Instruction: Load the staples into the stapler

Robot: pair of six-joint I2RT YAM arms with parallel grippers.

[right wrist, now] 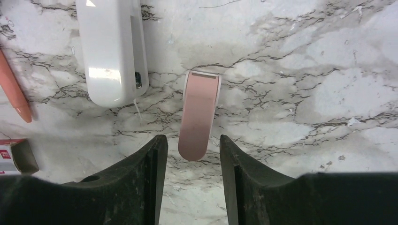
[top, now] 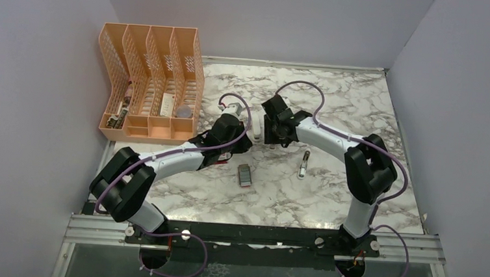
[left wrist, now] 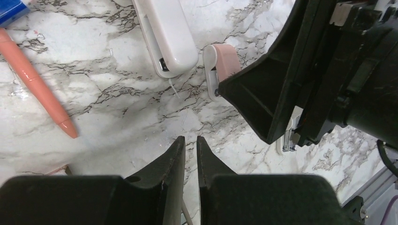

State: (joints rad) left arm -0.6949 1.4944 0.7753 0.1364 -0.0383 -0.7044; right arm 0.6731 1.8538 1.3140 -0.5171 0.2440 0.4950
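Observation:
The white stapler (right wrist: pixel 112 51) lies on the marble, also seen in the left wrist view (left wrist: pixel 169 37) with a thin wire poking from its end. A short pink block (right wrist: pixel 198 115) lies just to its right. My right gripper (right wrist: pixel 191 138) is open above the table, and the block's rounded end sits between its fingertips without touching them. My left gripper (left wrist: pixel 190 138) is shut on nothing, its tips over bare marble short of the stapler. The red-and-white staples box (top: pixel 245 176) lies nearer the arms; its open end shows at the right wrist view's edge (right wrist: pixel 13 157).
An orange pen (left wrist: pixel 37 84) near a blue object lies left of the stapler. A slim silver-and-white piece (top: pixel 304 163) rests on the table right of the box. A peach mesh organizer (top: pixel 152 83) stands at the back left. Walls close in on three sides.

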